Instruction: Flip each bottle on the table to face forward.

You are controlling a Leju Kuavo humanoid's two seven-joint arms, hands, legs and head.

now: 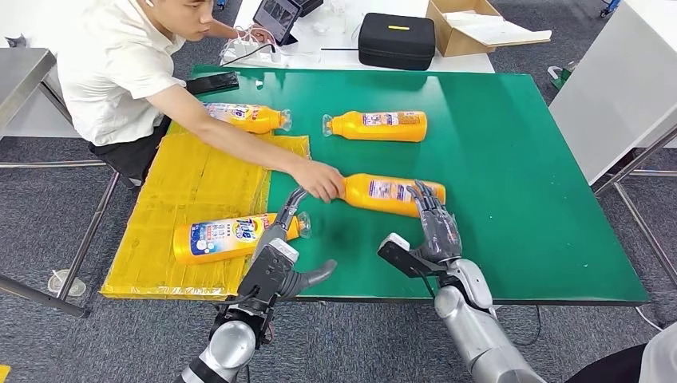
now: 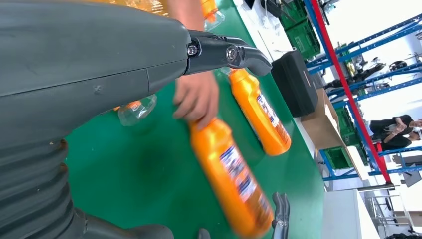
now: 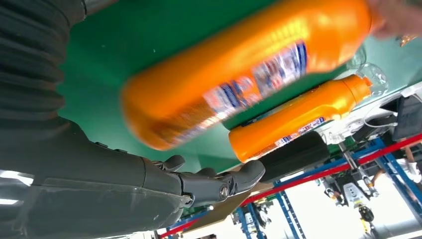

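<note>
Centrally above the green worktop (image 1: 519, 175) an orange bottle (image 1: 391, 194) is held on its side, a person's hand (image 1: 319, 180) gripping its neck end. At its far end the right robot hand (image 1: 435, 227) moves with fingers spread, near the bottle's base, grasping nothing. Left of that bottle, the left robot hand (image 1: 279, 247) is open beside a second bottle (image 1: 227, 237) on the yellow mat (image 1: 192, 191). Beyond it lie two more bottles (image 1: 379, 125).
</note>
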